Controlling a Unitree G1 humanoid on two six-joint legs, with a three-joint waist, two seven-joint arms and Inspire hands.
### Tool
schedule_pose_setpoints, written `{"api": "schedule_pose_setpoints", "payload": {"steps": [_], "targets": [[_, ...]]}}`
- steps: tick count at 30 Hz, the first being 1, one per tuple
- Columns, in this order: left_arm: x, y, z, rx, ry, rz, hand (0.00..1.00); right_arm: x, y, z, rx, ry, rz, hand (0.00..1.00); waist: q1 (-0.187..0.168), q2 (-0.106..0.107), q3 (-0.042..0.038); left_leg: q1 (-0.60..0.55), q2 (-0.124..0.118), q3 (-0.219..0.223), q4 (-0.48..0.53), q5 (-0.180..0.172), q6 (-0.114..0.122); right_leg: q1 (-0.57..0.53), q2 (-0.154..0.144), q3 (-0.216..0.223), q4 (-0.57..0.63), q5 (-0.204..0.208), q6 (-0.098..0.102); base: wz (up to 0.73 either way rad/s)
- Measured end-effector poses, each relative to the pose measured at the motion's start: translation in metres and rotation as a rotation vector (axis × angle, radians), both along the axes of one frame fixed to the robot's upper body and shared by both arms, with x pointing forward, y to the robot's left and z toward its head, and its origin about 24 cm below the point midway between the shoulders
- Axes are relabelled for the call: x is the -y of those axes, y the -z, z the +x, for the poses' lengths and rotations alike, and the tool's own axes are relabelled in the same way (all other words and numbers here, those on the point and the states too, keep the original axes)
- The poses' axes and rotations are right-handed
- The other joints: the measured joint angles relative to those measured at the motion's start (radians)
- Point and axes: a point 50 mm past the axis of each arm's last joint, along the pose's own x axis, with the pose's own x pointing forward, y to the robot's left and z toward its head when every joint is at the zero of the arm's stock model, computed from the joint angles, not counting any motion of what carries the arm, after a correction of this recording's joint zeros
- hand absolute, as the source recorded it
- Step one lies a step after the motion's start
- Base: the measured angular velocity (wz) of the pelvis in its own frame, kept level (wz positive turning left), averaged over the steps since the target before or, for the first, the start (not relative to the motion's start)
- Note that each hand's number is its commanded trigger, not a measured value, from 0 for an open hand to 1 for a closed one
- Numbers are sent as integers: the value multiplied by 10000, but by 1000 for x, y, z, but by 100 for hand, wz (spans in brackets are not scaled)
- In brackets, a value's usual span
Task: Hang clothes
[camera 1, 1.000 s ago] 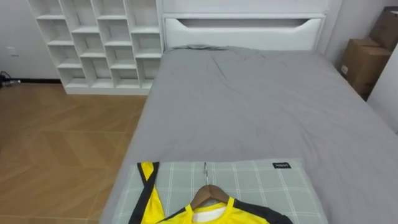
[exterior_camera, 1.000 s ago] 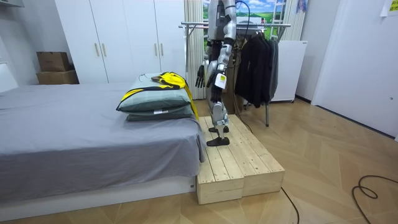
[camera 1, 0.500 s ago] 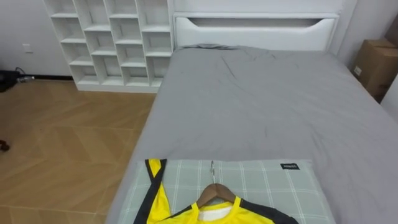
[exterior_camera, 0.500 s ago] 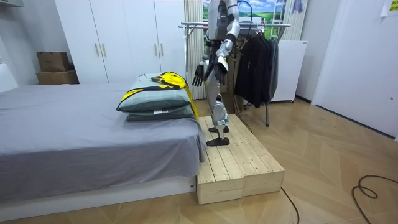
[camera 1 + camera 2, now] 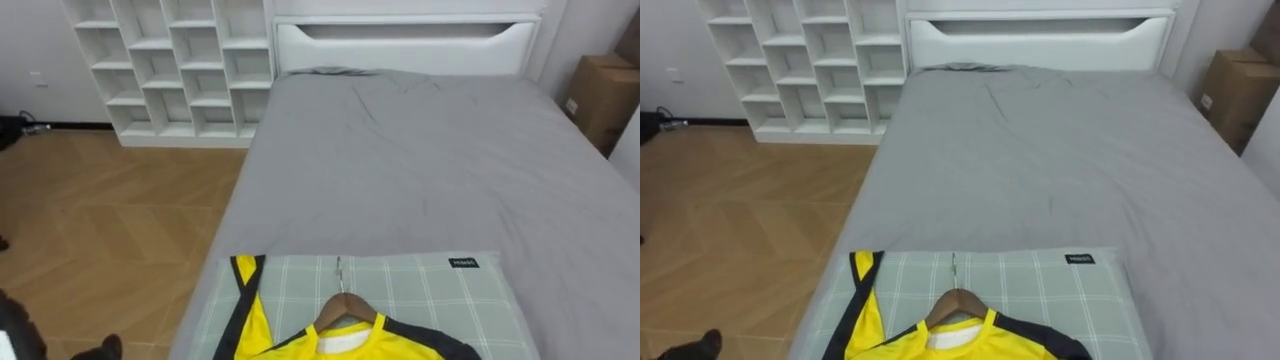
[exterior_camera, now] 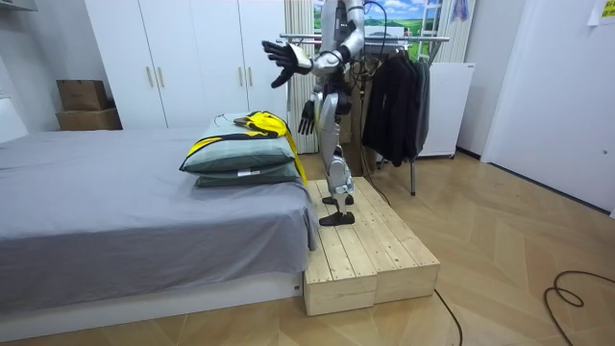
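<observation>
1. Robot stood on the wooden platform [image 6: 370, 252] at the foot of the bed [image 5: 400, 170].
2. Left hand [image 6: 281, 53] was up between waist and chest height, fingers spread wide and holding nothing.
3. Right hand [image 6: 307, 117] hung low, fingers relaxed, empty.
4. Yellow jersey [image 5: 257, 335] on its wooden hanger [image 5: 345, 308] lay on the plaid pillow [image 5: 430, 295] — well apart from both hands.

Left hand [image 6: 279, 53] raised. Right below it, shirt [image 5: 255, 330] on its hanger [image 5: 343, 308] atop the pillows [image 5: 430, 290], bed [image 5: 420, 160] stretching beyond, shelves [image 5: 165, 60] further left, clothes rack [image 6: 423, 38] behind.
</observation>
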Motion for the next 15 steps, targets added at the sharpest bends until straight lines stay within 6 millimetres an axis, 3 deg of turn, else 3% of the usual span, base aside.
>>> {"api": "schedule_pose_setpoints", "payload": {"steps": [7, 15], "targets": [[28, -34, 21, 1202, 1858, 1387, 0, -2, 0, 4, 39, -438, 203, 0, -234, 4, -13, 49, 24, 94, 32, 5, -5, 2, 9, 199, 2, 3, -5, -6], [50, -41, 27, 1380, 3051, 1870, 0, -3, 0, 3, 11, -471, 205, 0, -336, 8, -11, 11, 30, 142, 0, 4, -5, 2, 8, 255, 4, 7, -10, -2]]}}
